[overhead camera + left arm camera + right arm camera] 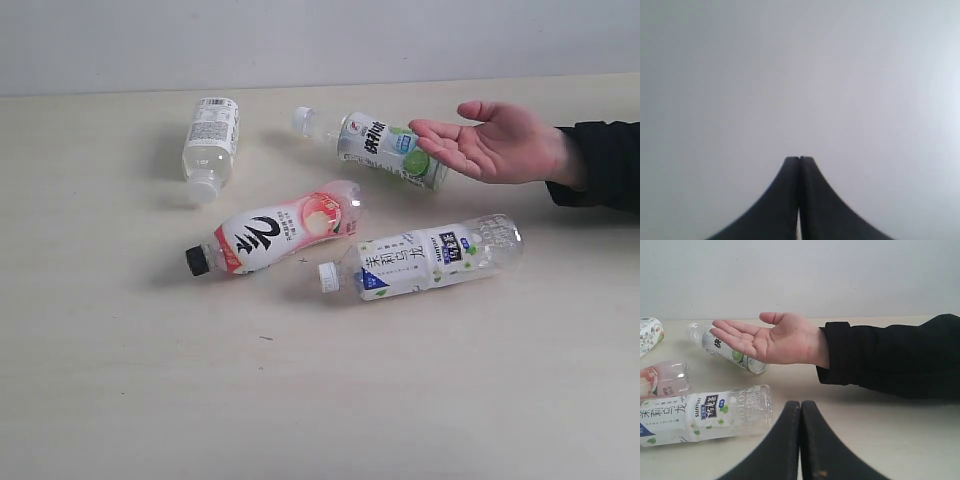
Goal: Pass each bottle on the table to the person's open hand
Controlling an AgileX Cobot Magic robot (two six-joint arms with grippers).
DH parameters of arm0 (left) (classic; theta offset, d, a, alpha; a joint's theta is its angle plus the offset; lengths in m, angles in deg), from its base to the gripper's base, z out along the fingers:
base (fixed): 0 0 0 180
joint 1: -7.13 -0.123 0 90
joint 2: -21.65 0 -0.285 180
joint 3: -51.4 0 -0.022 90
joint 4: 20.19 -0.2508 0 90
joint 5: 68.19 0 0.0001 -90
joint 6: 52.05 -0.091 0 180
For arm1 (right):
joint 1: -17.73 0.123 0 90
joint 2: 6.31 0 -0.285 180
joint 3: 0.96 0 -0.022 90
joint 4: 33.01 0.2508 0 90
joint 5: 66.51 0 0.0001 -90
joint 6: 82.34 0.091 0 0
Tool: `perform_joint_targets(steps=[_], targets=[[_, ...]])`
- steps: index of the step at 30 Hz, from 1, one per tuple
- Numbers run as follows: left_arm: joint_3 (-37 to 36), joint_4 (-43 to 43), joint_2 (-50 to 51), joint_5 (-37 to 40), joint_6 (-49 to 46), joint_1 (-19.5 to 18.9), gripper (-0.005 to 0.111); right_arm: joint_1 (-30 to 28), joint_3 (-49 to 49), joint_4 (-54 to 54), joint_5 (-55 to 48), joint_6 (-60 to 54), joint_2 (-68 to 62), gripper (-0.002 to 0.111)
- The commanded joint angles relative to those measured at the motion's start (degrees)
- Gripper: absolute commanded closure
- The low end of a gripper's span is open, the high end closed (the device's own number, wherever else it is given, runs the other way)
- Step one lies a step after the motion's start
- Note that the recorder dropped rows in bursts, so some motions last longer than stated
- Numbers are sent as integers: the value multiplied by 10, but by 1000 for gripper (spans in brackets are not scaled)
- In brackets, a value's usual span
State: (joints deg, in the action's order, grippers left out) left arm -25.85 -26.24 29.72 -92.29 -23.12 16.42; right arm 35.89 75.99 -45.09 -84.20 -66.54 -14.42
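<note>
progress: 0 of 4 handed over, by my read. All four bottles lie on their sides on the worktop [150,380]; the open hand [495,140] holds nothing.
white-label bottle [210,148]: far left, well apart from the hand.
green-lime bottle [385,148]: at the back, base end partly hidden by the hand; touching it or not, cannot tell.
pink-label bottle [275,232]: centre, black cap.
blue-white bottle [430,255]: just beside the pink one, on the near side below the hand.
hand: palm up, comes in from the right, black sleeve [600,160].
left gripper [800,160]: clenched, empty.
right gripper [801,404]: clenched, empty, pointed toward the hand, blue-white bottle near it.
left to do: four picks, four handovers.
exterior view only: full layout, every bottle whole; no arm or gripper in it.
right wrist view only: hand held up off the worktop, shadow under it; white-label bottle cut off at the edge.
left wrist view only: closed jaws against blank grey; no bottle, no hand.
</note>
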Motion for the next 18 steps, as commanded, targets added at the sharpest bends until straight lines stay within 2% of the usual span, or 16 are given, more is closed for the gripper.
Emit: perform_joint_targets(steps=[1,5,9,11,15,18], targets=[[15,21,-3,-89,16,0,107,-4,3,0,6,0,3,108],[103,24,69,-48,-11,0,107,-4,3,0,6,0,3,108],[225,24,212,-25,-83,0,107,-4,3,0,6,0,3,108],[291,19,295,25,-89,0,107,-4,3,0,6,0,3,108],[449,-29,480,261,-90,0,107,-4,3,0,6,0,3,108],[554,-34,622,431,-100,0,107,-4,3,0,6,0,3,108]])
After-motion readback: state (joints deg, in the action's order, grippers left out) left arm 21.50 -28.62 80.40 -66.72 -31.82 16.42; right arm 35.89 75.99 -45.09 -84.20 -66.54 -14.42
